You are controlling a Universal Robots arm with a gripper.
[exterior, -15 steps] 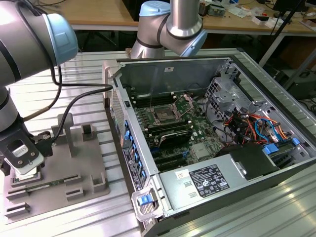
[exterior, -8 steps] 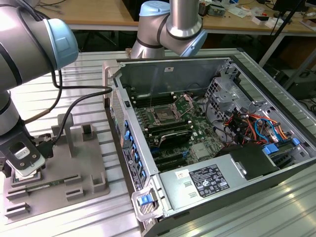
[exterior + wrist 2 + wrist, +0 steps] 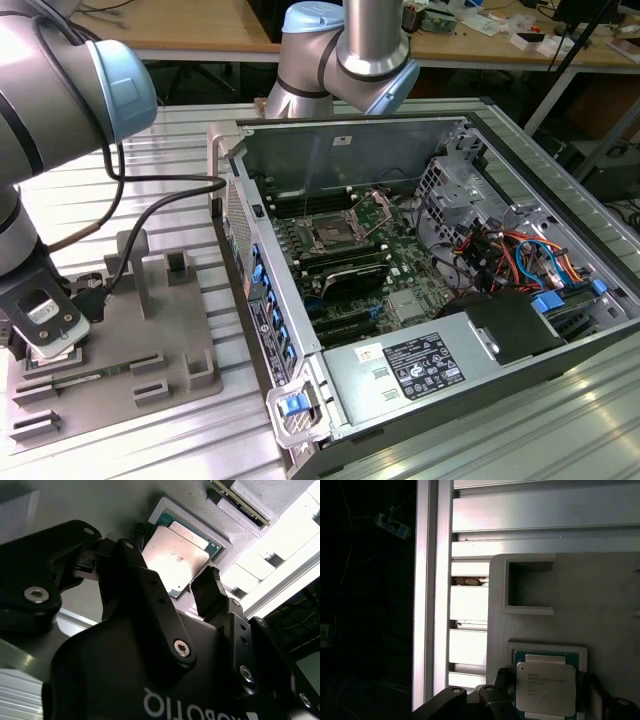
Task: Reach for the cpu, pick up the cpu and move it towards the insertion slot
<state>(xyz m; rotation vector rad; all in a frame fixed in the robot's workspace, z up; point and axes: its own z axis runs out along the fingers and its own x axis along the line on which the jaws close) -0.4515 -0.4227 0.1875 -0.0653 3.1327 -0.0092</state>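
Grasping is the step in hand: my claw hangs open astride the cpu, which lies in a recess of the grey tray. Closing calls for both fingers square on its edges, I judge.

Illegible print on cpu lid, symbol-marked label on power supply, upside-down lettering on pincer

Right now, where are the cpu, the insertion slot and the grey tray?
the cpu (image 3: pixel 546 689), first wrist view, on its silvery top
the insertion slot (image 3: pixel 329 238), exterior view, on its dark centre
the grey tray (image 3: pixel 182 322), exterior view, on a bare flat part
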